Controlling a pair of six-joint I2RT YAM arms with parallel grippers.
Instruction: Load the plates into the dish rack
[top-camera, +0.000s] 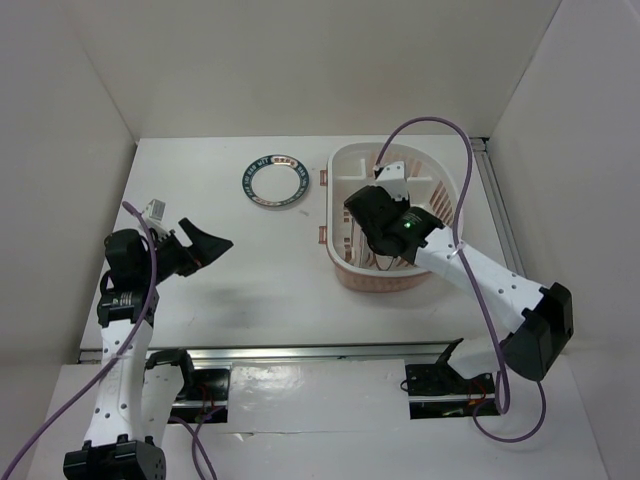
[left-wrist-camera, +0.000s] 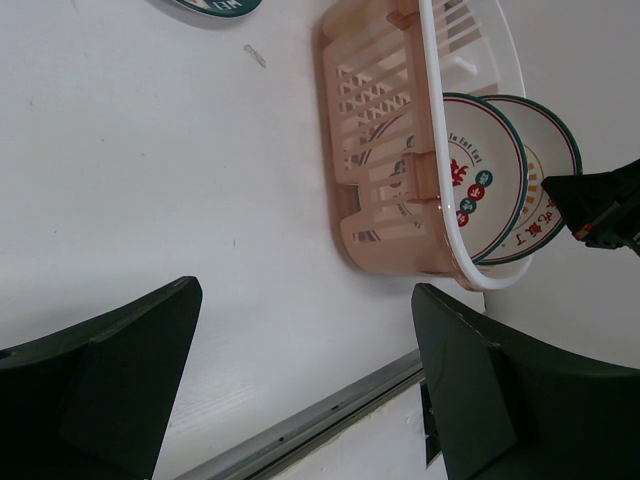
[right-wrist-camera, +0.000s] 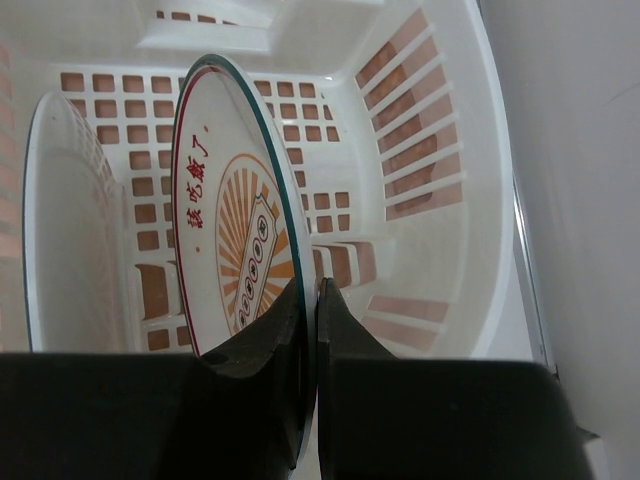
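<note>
The dish rack (top-camera: 370, 280) stands right of the table's middle. My right gripper (top-camera: 388, 250) reaches into it and is shut on the rim of the plate with the orange centre (right-wrist-camera: 235, 230), held upright on edge between my fingers (right-wrist-camera: 312, 290). A second plate, with red-orange marks (left-wrist-camera: 478, 185), stands upright beside it in the rack (left-wrist-camera: 370, 130); its back shows in the right wrist view (right-wrist-camera: 60, 220). The teal-ringed plate (top-camera: 274, 181) lies flat on the table left of the rack. My left gripper (top-camera: 205, 245) is open and empty above the table at the left.
White walls enclose the table on three sides. A metal rail (top-camera: 320, 350) runs along the near edge between the arm bases. A purple cable (top-camera: 430, 125) arcs over the rack's back right. The rack's slotted wall (right-wrist-camera: 420, 150) stands close to the held plate.
</note>
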